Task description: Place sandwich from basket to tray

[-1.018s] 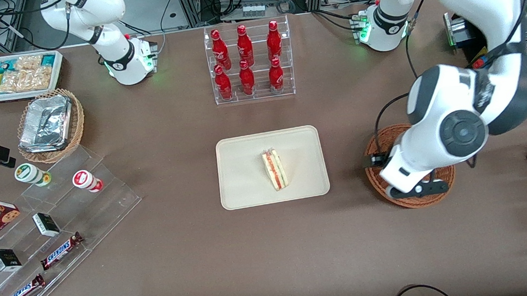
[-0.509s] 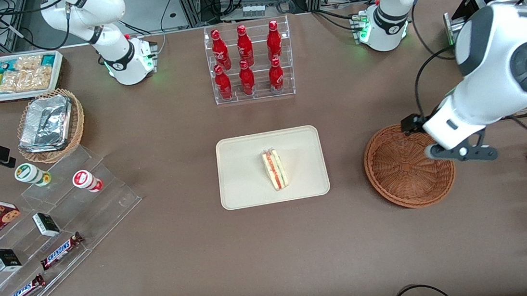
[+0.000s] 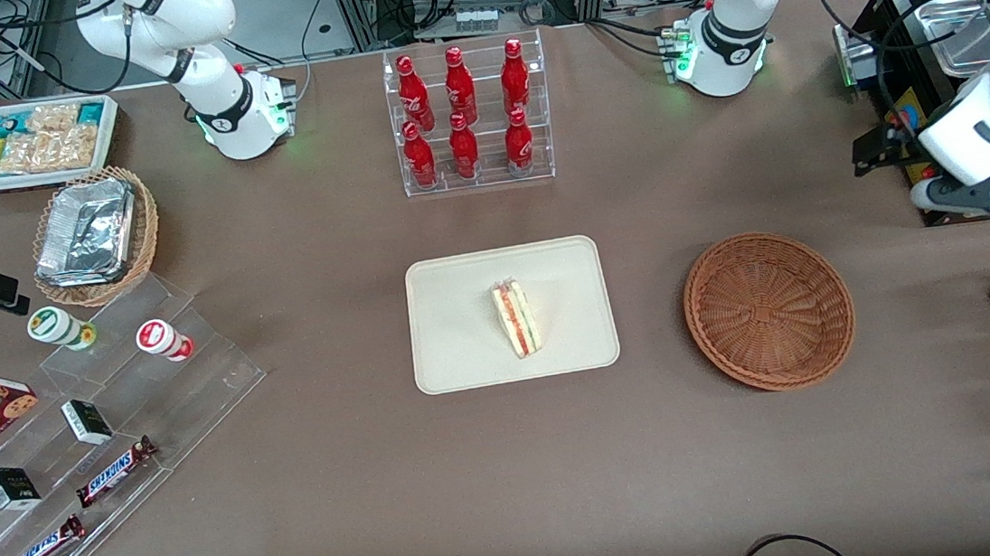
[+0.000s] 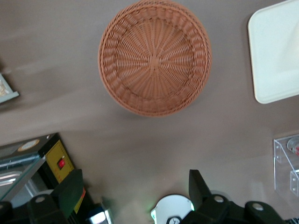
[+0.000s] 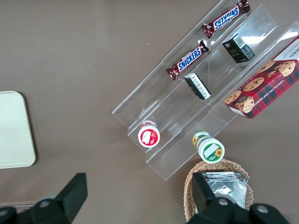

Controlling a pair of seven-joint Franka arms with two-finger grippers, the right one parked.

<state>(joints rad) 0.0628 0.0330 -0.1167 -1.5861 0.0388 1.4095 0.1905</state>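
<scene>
Gripper (image 4: 135,196) is pulling away from over the basket (image 3: 769,311) toward the working arm's table end, fingers (image 4: 198,186) spread apart, holding nothing. Sandwich (image 3: 515,318) is lying on the tray (image 3: 453,318), basket sitting bare.

- You can read "SNICKERS" on the two chocolate bars (image 5: 188,59) lying on the clear stepped display (image 5: 196,93).
- You can read "CHOCOLATE CHIP COOKIES" along the edge of the red tartan cookie box (image 5: 264,86).
- The label on the red bottles (image 3: 461,109) is too small to read.
- The gripper (image 4: 133,198) carries no readable text.
</scene>
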